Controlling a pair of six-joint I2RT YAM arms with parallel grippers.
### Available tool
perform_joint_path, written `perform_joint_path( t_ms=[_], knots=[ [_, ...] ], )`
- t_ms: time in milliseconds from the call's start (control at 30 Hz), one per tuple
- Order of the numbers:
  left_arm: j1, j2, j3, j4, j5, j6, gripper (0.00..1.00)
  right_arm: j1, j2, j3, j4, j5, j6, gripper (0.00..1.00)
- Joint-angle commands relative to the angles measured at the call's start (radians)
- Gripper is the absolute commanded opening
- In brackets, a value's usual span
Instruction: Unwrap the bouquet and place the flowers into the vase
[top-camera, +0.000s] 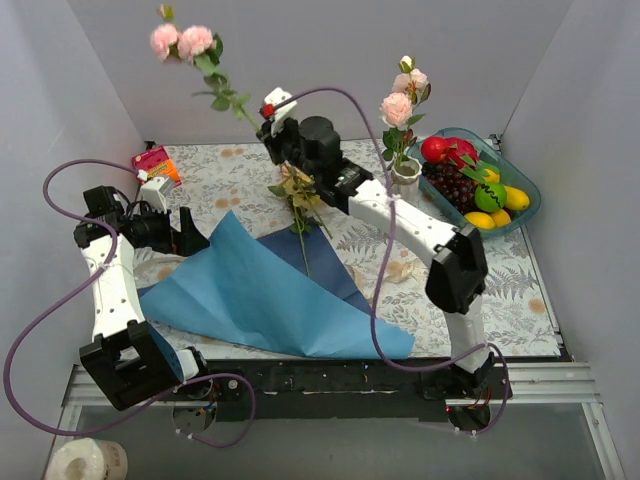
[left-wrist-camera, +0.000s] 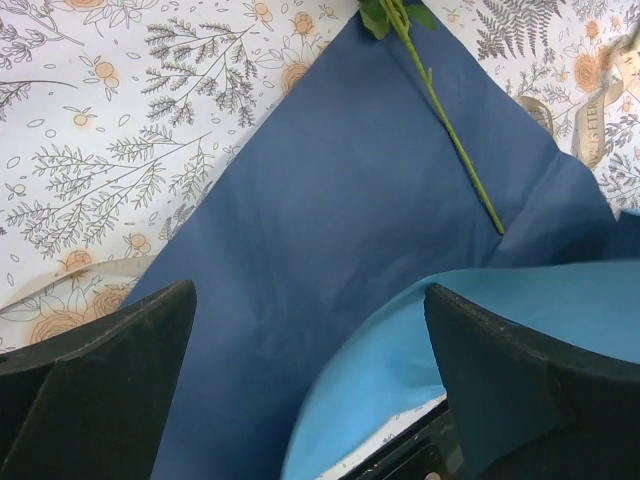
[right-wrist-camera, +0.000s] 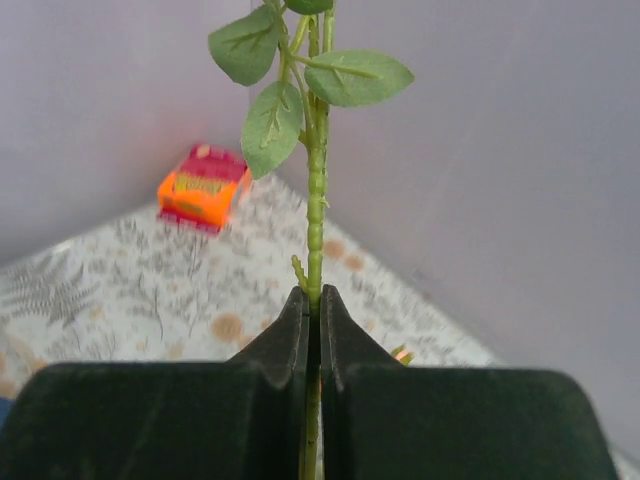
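Blue paper (top-camera: 260, 295) is spread flat nearest the bases, with the left gripper (left-wrist-camera: 308, 300) held wide above its left part. A yellow-bloomed stem (top-camera: 300, 215) is laid on it. Farther back, a pink rose stem (right-wrist-camera: 316, 200) is pinched upright by the right gripper (right-wrist-camera: 313, 300). Pink roses are held in the vase (top-camera: 406, 172) at the far right.

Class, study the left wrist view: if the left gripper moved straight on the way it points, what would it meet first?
Probably the blue wrapping paper, spread on the table ahead of the open left gripper; the green stem lies off that line, though depth is unclear.
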Motion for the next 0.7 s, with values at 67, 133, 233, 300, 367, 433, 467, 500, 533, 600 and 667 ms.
perform_joint_path(
  t_ms=[67, 133, 233, 300, 367, 433, 467, 500, 533, 600, 667],
  knots=[
    [0.001, -0.051, 0.031, -0.01, 0.011, 0.016, 0.98, 0.005, -0.243, -0.149, 0.233, 0.052, -0.097, 0.01],
    [0.001, -0.052, 0.034, -0.014, 0.012, 0.016, 0.98, -0.001, -0.294, -0.265, 0.276, 0.058, -0.119, 0.01],
    [0.001, -0.052, 0.042, -0.02, 0.023, 0.013, 0.98, -0.014, -0.367, -0.438, 0.387, 0.027, -0.075, 0.01],
    [0.0, -0.057, 0.045, -0.024, 0.025, 0.01, 0.98, -0.018, -0.397, -0.488, 0.438, 0.008, -0.049, 0.01],
    [0.001, -0.06, 0.045, -0.027, 0.023, 0.01, 0.98, -0.031, -0.424, -0.514, 0.474, -0.002, -0.006, 0.01],
    [0.001, -0.06, 0.051, -0.028, 0.021, 0.01, 0.98, -0.067, -0.441, -0.525, 0.498, -0.057, 0.101, 0.01],
    [0.001, -0.06, 0.054, -0.03, 0.02, 0.01, 0.98, -0.084, -0.446, -0.548, 0.513, -0.089, 0.149, 0.01],
    [0.001, -0.058, 0.057, -0.03, 0.021, 0.009, 0.98, -0.096, -0.452, -0.574, 0.539, -0.144, 0.198, 0.01],
    [0.0, -0.06, 0.059, -0.03, 0.023, 0.007, 0.98, -0.104, -0.47, -0.6, 0.6, -0.15, 0.221, 0.01],
    [0.0, -0.061, 0.06, -0.031, 0.026, 0.006, 0.98, -0.103, -0.489, -0.707, 0.674, -0.173, 0.237, 0.01],
    [0.001, -0.061, 0.063, -0.031, 0.029, 0.004, 0.98, -0.097, -0.504, -0.758, 0.724, -0.177, 0.245, 0.01]
  ],
)
